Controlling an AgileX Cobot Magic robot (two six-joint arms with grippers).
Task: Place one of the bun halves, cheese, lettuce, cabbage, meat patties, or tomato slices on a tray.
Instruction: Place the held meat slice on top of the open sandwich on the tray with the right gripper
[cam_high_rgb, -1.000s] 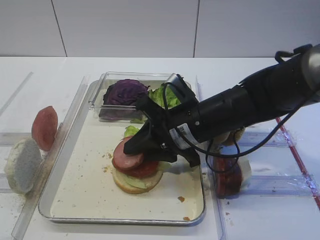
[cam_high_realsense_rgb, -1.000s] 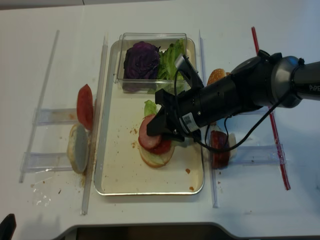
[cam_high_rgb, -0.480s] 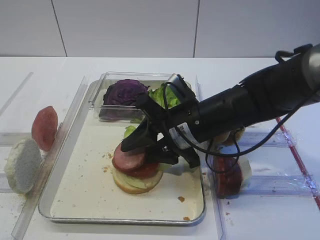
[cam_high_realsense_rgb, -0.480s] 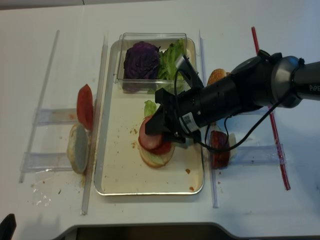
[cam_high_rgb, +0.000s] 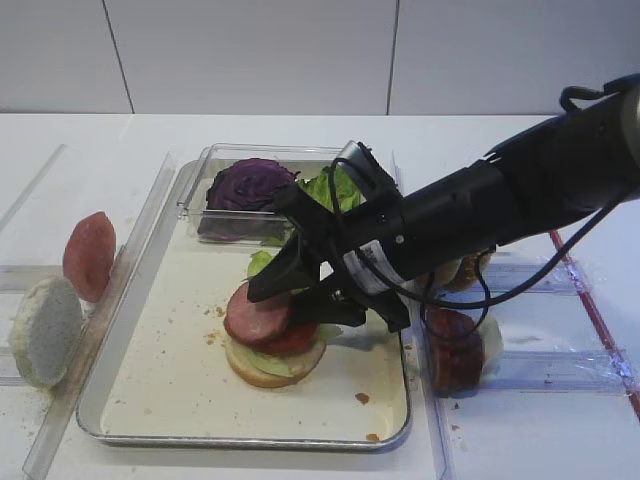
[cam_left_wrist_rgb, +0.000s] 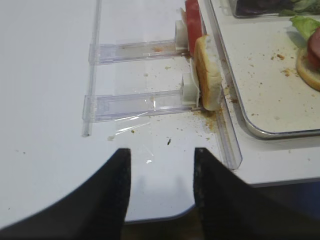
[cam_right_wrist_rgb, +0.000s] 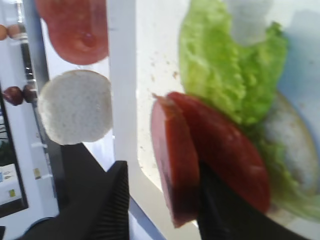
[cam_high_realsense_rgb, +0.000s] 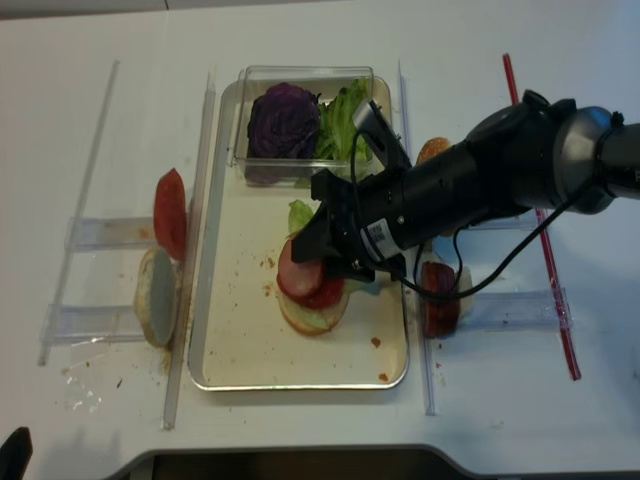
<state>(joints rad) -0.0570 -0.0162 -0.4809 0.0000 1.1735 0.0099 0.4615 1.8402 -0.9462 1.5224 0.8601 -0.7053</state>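
White table, tray (cam_high_rgb: 150, 400) on it | patty (cam_high_rgb: 256, 312) laid atop tomato (cam_high_rgb: 296, 340), lettuce, bun stack | right claw (cam_high_rgb: 285, 290) spread around patty, grip apparently released | withdrawal left | left claw (cam_left_wrist_rgb: 159, 185) seen parted, empty

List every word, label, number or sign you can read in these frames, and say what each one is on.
None can be read.
White label on the right arm, behind the right gripper: dark print, too small and blurred to read.
Tray, clear plastic box and clear racks: no text visible.
Far left edge of the right wrist view: small blurred shapes, not readable as text.
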